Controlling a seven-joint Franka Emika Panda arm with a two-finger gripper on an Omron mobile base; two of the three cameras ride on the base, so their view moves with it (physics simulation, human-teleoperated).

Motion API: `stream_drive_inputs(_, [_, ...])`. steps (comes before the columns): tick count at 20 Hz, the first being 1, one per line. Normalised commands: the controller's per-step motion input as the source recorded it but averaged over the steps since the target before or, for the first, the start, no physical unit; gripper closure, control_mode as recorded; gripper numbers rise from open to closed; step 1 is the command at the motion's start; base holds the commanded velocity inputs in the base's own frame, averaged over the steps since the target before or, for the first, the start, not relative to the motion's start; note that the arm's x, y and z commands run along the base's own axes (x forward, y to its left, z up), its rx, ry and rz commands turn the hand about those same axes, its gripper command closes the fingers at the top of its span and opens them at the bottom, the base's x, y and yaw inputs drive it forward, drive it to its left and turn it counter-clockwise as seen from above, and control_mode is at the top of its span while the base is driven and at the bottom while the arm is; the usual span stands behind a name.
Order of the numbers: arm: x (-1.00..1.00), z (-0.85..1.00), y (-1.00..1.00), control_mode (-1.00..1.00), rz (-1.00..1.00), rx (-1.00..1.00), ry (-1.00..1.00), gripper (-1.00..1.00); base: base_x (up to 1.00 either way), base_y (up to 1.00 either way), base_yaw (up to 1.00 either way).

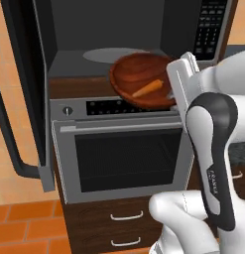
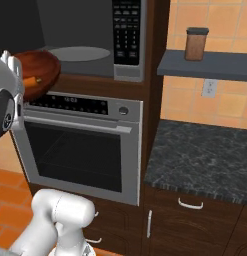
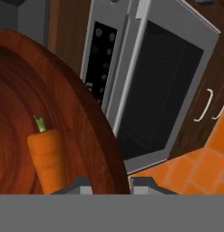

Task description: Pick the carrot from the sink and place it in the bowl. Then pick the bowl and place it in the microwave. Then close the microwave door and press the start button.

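One bowl (image 1: 139,79) sits at the microwave's (image 1: 144,30) open mouth, with one carrot (image 1: 148,88) in it. Below the microwave there is one wall oven (image 1: 121,149) and two drawer handles (image 1: 126,216). Right of it, one jar (image 2: 196,44) stands on one shelf (image 2: 205,65).

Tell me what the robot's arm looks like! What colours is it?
The arm is glossy white and rounded, with smooth dark grey-black covers at its joints. One dark cover carries small pale lettering along its side. The hand is a blocky pale grey-white piece. The gripper has two small dark grey fingertips. No loose cables show.
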Motion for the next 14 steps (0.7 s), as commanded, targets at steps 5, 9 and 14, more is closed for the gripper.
stream_drive_inputs(5, [1.00,0.82,-0.14,-1.00,-0.16,0.00,0.00,1.00,0.00,0.00,0.00])
stream_drive_inputs(9, [1.00,0.06,-0.07,-1.00,-0.19,0.00,0.00,1.00,0.00,0.00,0.00])
stream_drive_inputs(14, [1.00,0.00,-0.11,-1.00,-0.17,0.00,0.00,1.00,0.00,0.00,0.00])
